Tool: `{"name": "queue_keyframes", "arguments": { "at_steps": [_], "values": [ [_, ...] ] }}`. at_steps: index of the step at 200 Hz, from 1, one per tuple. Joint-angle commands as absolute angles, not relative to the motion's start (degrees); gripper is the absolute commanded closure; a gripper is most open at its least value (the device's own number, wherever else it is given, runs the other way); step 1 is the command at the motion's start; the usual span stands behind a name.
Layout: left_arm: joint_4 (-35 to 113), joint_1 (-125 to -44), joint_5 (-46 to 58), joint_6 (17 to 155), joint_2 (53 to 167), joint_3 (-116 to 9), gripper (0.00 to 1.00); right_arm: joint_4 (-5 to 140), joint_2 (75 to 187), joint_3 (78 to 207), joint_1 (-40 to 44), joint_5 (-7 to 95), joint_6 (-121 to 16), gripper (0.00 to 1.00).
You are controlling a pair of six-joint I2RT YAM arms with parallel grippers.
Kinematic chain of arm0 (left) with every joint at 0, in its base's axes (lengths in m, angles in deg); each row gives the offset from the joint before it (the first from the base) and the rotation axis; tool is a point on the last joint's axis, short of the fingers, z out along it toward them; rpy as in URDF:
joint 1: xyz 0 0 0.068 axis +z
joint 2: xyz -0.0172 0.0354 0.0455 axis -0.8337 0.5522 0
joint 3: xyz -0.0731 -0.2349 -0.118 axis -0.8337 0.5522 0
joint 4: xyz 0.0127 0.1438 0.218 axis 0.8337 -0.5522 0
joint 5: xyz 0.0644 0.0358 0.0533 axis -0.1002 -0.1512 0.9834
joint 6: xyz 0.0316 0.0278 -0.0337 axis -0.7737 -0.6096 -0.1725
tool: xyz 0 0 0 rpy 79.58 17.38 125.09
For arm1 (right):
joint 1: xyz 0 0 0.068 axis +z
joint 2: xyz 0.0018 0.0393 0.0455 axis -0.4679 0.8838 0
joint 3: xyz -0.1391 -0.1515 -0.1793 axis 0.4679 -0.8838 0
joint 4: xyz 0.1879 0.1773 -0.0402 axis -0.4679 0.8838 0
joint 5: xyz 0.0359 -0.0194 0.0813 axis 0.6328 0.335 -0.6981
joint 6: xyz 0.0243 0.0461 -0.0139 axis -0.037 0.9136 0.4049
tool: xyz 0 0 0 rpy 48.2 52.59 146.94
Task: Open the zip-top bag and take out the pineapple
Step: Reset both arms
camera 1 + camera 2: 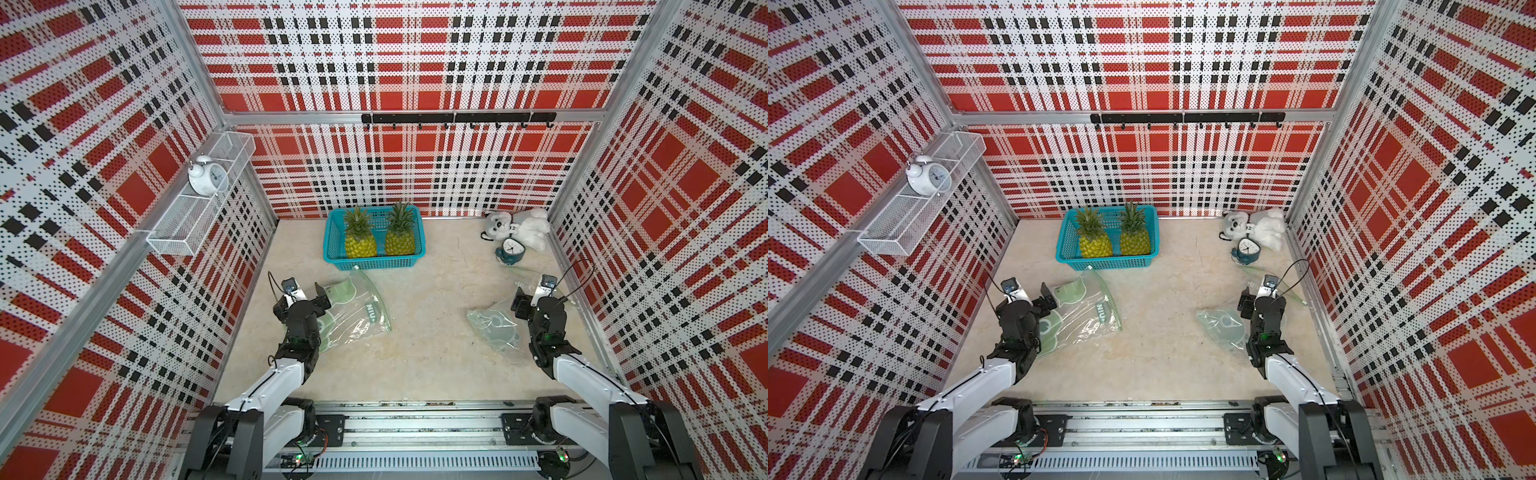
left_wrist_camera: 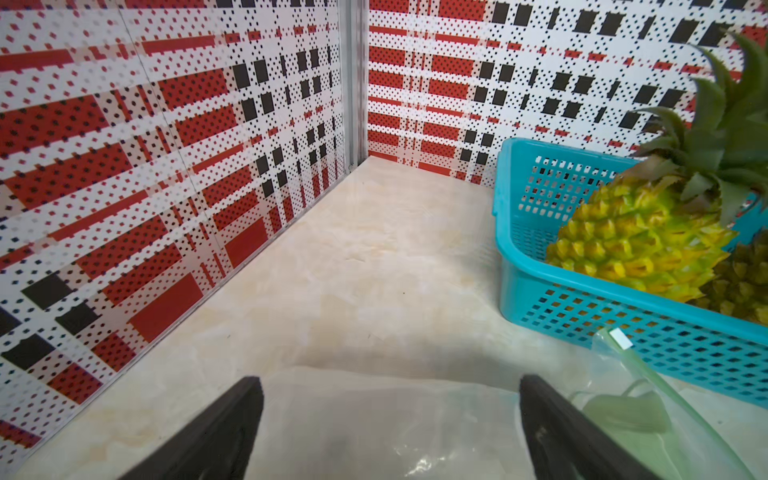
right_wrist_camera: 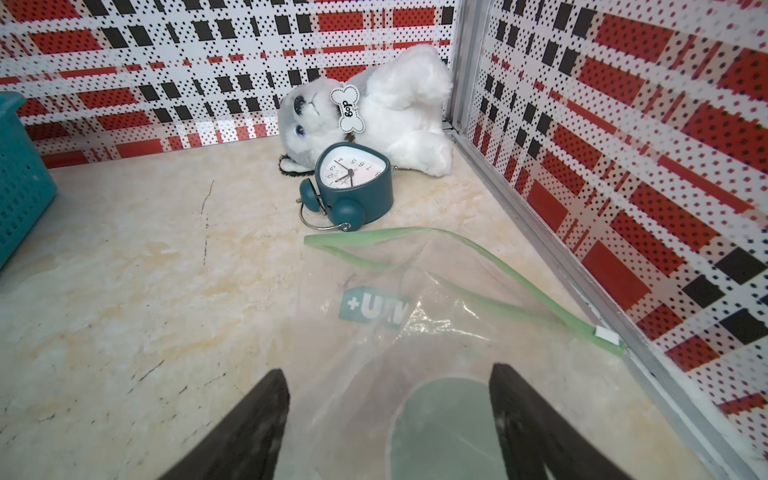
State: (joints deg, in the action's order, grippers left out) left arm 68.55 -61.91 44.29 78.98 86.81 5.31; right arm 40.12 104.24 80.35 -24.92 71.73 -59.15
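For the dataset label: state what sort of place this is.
Probably a staged robot test cell, not a home: plaid perforated wall panels enclose a marble-look tabletop, two arms ride an aluminium rail, and props include a blue basket of pineapples.

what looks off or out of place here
The teal alarm clock lies tipped over against the plush dog, which is also on its side. Both zip-top bags lie crumpled; both pineapples sit in the basket.
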Motion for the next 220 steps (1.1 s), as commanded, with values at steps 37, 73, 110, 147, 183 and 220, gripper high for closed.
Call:
{"name": "queue_keyframes", "arguments": {
  "at_steps": [37,73,110,147,183,220],
  "values": [
    [91.85,-60.83,35.95,73.47,91.04,12.91,0.02,21.09,108.43,75.31,-26.13,64.35,-62.08,0.16],
    [98.70,-60.76,32.81,71.47,95.04,13.45,0.02,13.24,112.31,74.68,-26.28,61.43,-62.86,0.14],
    [107.05,-59.98,31.10,69.90,100.32,13.27,0.02,4.47,118.14,75.06,-26.38,60.19,-63.77,0.14],
    [115.21,-59.03,30.02,69.45,107.20,12.23,0.02,-2.82,123.46,74.63,-26.63,61.13,-65.54,0.13],
    [126.00,-59.03,28.94,68.81,115.29,13.56,0.02,-19.12,134.19,71.75,-26.75,59.58,-65.99,0.13],
    [121.06,-59.01,30.27,69.15,117.04,10.03,0.02,-19.21,134.33,72.20,-26.76,60.89,-65.93,0.05]
  ]
}}
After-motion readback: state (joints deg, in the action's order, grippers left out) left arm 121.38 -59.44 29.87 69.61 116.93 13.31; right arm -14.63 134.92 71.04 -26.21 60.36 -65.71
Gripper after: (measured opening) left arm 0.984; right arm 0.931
